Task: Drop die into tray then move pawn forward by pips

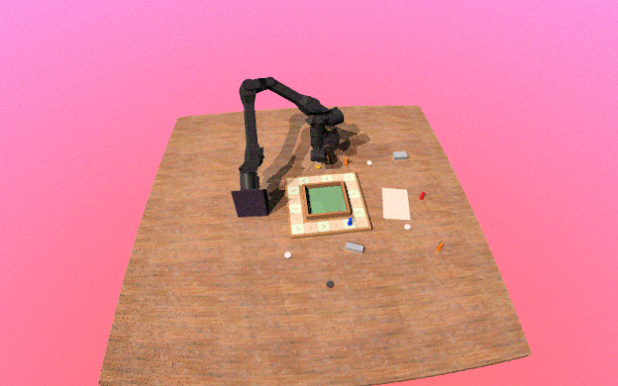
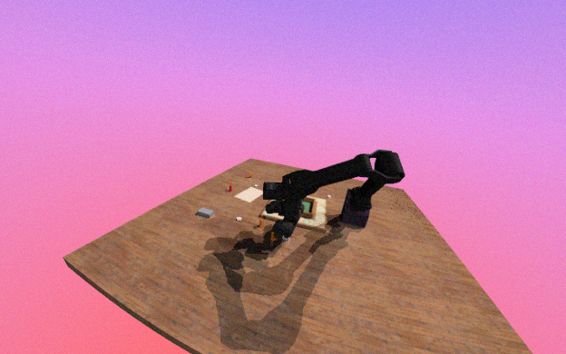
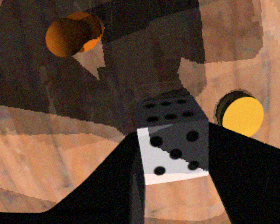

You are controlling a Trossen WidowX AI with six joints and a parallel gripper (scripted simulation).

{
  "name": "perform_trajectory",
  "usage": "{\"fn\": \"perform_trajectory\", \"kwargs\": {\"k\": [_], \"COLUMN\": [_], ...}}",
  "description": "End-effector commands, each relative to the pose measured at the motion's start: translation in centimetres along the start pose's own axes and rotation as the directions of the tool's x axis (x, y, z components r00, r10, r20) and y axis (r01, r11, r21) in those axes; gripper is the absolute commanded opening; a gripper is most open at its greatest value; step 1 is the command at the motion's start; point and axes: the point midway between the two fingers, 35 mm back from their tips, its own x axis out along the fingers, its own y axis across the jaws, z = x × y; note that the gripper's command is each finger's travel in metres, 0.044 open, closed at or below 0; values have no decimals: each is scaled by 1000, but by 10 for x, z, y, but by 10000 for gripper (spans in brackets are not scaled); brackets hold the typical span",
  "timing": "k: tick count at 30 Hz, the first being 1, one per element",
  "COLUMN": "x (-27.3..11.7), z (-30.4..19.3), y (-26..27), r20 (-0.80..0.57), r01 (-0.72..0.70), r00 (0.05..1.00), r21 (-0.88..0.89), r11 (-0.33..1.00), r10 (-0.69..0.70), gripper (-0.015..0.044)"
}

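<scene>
— Gripper (image 3: pixel 172 163) status, talk to me!

— Clamped on the die (image 3: pixel 172 141), fingers pressing it from both sides. From my wrist I see its white face with five pips between my dark fingers, and a shaded face above it with more pips.

— Where's that happening?

— Down low over the table (image 1: pixel 214 307), on the far side of the board (image 1: pixel 329 204) from the overhead view, off the board altogether. Whether the die has left the wood, I cannot tell.

— Neighbours?

— A yellow disc (image 3: pixel 243 115) just beside the die on one side, and an orange piece (image 3: pixel 72 34) lying in shadow a little farther off on the other.

— And the tray?

— Green tray (image 1: pixel 326 199) sits inside the ring of squares, nothing in it that I can make out. The blue pawn (image 1: pixel 349 222) stands on a square along the board's near edge, by a corner.

— Anything else around?

— Two small grey blocks, one beyond the board (image 1: pixel 400 155), one in front of it (image 1: pixel 355 246), and a pale card (image 1: pixel 395 203) off to the side.
</scene>
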Motion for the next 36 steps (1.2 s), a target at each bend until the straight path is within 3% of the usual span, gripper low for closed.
{"fn": "perform_trajectory", "kwargs": {"k": [1, 24, 28, 36], "x": [-12, -116, -119, -112], "z": [12, -5, -6, 13], "y": [-5, -5, -6, -43], "r20": [58, -8, -9, -5], "r01": [19, 9, 7, 21], "r00": [998, 1000, 1000, 1000], "r21": [-10, 5, 12, 262], "r11": [1000, 1000, 1000, 965], "r10": [-19, -9, -7, -21], "gripper": [0, 0, 0, 0]}}
